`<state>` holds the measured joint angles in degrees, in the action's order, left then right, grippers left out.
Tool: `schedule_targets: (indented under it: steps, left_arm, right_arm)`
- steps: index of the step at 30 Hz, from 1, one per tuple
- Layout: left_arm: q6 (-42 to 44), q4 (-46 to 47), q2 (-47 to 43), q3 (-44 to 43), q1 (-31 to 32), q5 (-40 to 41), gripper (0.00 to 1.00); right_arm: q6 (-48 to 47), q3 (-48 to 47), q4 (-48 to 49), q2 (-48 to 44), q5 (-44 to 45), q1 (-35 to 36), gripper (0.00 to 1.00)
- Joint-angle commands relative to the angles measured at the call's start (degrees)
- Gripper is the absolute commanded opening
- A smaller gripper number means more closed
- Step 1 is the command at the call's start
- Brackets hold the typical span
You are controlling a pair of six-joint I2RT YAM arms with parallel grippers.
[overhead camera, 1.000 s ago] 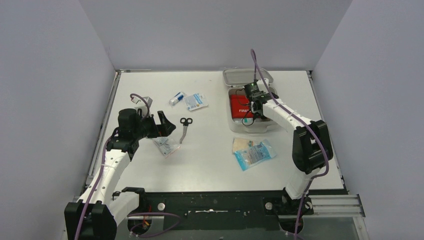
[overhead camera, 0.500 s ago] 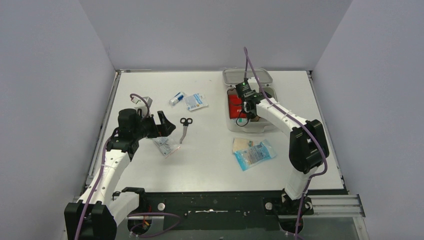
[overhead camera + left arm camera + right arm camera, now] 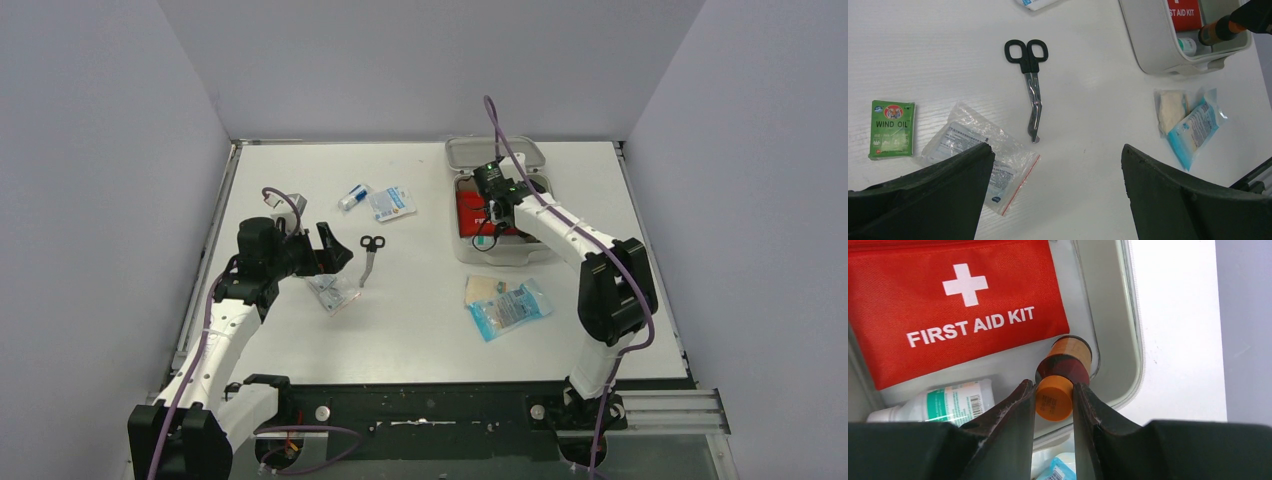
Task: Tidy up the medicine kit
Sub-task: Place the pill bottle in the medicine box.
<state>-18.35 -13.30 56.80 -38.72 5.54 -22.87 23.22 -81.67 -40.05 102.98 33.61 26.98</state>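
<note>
The medicine kit [image 3: 505, 254] is a pale grey-white box at the back right with its lid open; it also shows in the left wrist view [image 3: 1148, 45] and the right wrist view [image 3: 1135, 340]. Inside lie a red "First Aid Kit" pouch [image 3: 948, 305] and a white bottle with a green label [image 3: 943, 402]. My right gripper [image 3: 1054, 387] hangs over the box's corner, shut on the orange cap of a small dark-red bottle [image 3: 1064, 365]. My left gripper [image 3: 1055, 150] is wide open above the table, holding nothing, near a clear zip bag [image 3: 983, 150].
Black-handled scissors [image 3: 1030, 85] lie mid-table. A green Wind Oil packet [image 3: 892, 129] sits left of the clear bag. A blue packet [image 3: 510, 308] and gauze [image 3: 482, 288] lie in front of the kit. A small tube [image 3: 352, 196] and a blue-white packet [image 3: 391, 203] lie further back.
My right gripper has shifted a little to the left and back over the open box, keeping the orange-capped bottle between its fingers. The left arm has stayed put.
</note>
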Motion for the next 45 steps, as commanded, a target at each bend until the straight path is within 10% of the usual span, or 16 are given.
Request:
schedule_targets:
  steps: [1,15,45]
  left_arm:
    - [0.9,1.3,-1.1,-0.6,0.2,0.2,0.97]
    - [1.0,1.5,-0.6,-0.5,0.3,-0.5,0.97]
    - [2.2,-0.4,0.2,-1.2,0.2,2.1,0.97]
  right_arm:
    - [1.0,-2.2,-0.4,2.9,4.3,0.3,0.00]
    - [2.9,-7.2,-1.2,5.9,-7.2,0.9,0.47]
    - [-0.3,5.6,12.3,3.9,-22.9,-9.4,0.27]
